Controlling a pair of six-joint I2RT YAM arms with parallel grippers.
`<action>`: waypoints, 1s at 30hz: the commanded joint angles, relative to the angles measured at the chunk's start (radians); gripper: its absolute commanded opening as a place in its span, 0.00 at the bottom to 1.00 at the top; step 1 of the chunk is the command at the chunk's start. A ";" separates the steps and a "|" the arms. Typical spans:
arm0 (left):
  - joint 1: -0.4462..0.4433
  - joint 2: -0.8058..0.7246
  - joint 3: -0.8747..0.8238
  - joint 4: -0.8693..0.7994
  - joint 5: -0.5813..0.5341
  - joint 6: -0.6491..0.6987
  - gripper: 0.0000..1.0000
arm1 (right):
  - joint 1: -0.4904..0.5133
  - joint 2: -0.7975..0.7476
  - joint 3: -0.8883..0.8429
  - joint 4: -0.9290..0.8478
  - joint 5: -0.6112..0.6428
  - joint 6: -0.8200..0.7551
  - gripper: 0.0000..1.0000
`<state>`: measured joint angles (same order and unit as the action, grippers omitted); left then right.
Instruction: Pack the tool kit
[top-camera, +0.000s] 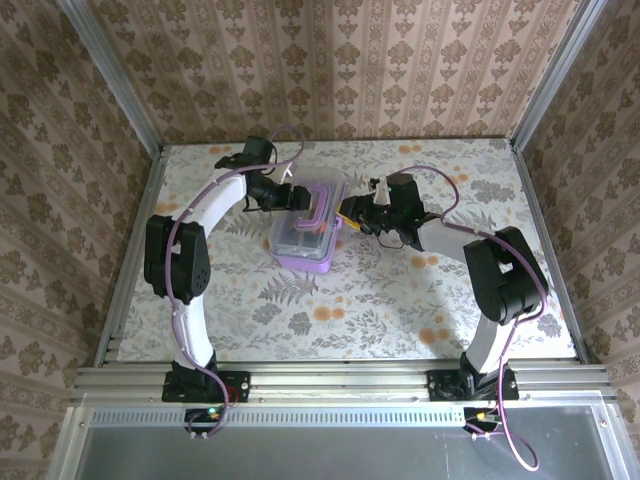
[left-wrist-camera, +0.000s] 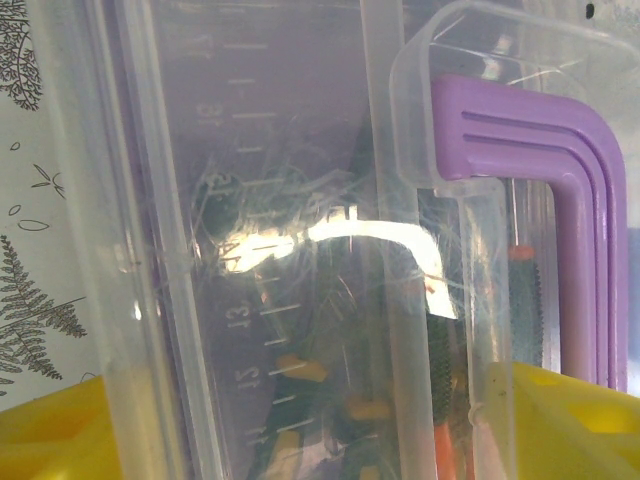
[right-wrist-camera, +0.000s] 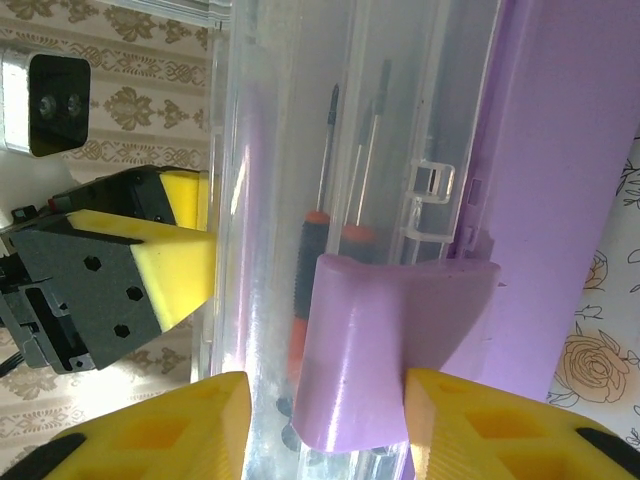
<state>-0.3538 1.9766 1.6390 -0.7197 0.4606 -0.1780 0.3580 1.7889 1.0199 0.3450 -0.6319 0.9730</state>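
We judge the small purple plastic box with clear lid (top-camera: 305, 235), sitting mid-way on the floral counter (top-camera: 400, 320) with orange-handled screwdrivers (right-wrist-camera: 305, 280) inside, to be light, stiff and slippery, best taken by its purple handle (left-wrist-camera: 580, 200); the left fingers (left-wrist-camera: 60, 435) are spread wide over the lid, while the right fingers (right-wrist-camera: 170, 440) straddle the purple latch (right-wrist-camera: 390, 350), and we cannot tell whether they pinch it.

**Box** (top-camera: 300, 262): opaque purple plastic, smooth, with a soft sheen.
**Clear lid** (left-wrist-camera: 260, 180), on top of the box: transparent plastic, glossy, finely scratched, with moulded ruler marks.
**Handle** (left-wrist-camera: 585, 220), on the lid: matt purple plastic with grooved ribs.
**Latch** (right-wrist-camera: 380, 340), on the box's long side: smooth matt purple plastic.
**Screwdrivers** (right-wrist-camera: 303, 270), inside the box: thin bright metal shafts and orange-and-black handles, one with a knurled black grip.
**Fingers** (right-wrist-camera: 170, 430) of the right gripper (right-wrist-camera: 325, 425), beside the latch: matt yellow plastic.
**Table** (top-camera: 400, 300), under the box: matt floral-printed covering.
**Frame** (top-camera: 340, 383), nearer than the box: dull silver metal.
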 joint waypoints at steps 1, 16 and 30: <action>-0.004 0.119 -0.059 -0.081 -0.074 0.025 0.67 | -0.007 0.028 -0.022 0.082 0.001 0.039 0.44; -0.005 0.119 -0.059 -0.080 -0.071 0.025 0.67 | -0.008 0.057 -0.001 -0.043 0.034 -0.022 0.42; -0.010 0.117 -0.053 -0.091 -0.115 0.012 0.66 | -0.011 0.071 -0.004 -0.043 0.034 -0.026 0.44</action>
<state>-0.3614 1.9778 1.6436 -0.7101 0.4561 -0.1783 0.3504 1.8343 1.0092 0.3370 -0.6243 0.9672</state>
